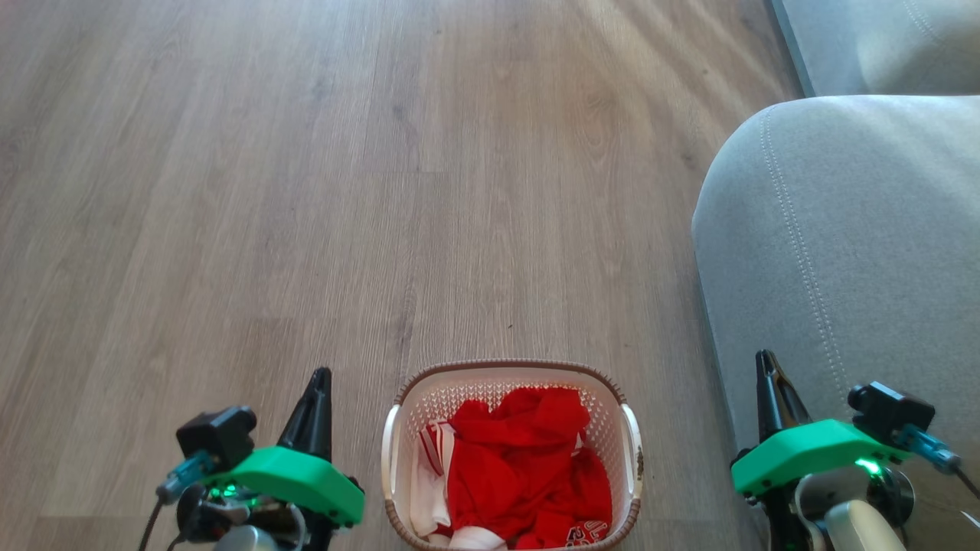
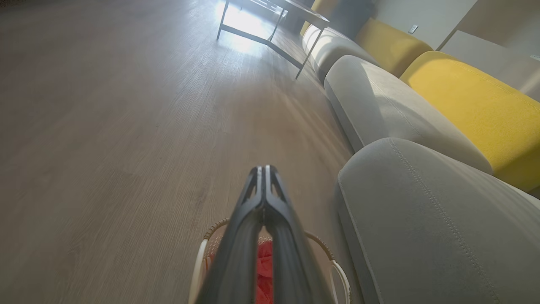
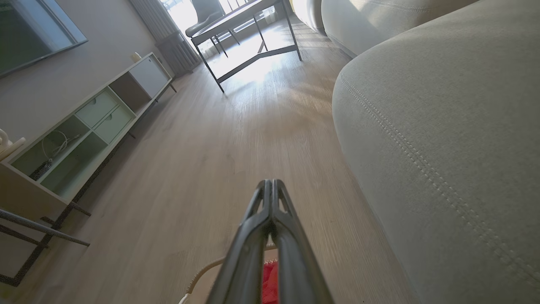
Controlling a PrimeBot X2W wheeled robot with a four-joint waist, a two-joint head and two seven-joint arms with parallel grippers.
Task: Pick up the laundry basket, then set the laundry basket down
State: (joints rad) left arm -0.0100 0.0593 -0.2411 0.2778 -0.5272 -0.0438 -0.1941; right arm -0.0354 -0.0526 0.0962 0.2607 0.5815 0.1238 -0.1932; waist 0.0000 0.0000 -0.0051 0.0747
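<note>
Spotting the laundry basket (image 1: 509, 365) at six o'clock in the head view, sitting on the wood floor (image 1: 306, 191), loaded with red and white clothes (image 1: 528, 459). Finding the left gripper (image 1: 321, 376) at eight o'clock, fingers pressed tight together, gripping nothing, near the basket but apart from it. Same story at four o'clock for the right gripper (image 1: 763, 360): clamped closed, empty, near the grey sofa (image 1: 842, 268).

No text, brand or number can be read clearly. In the head view, at the bottom edge a little right of the middle, the red cloth (image 1: 528, 467) inside the laundry basket (image 1: 509, 367) carries white printed marks (image 1: 588, 531). They are cut by the frame edge and too small to read.
</note>
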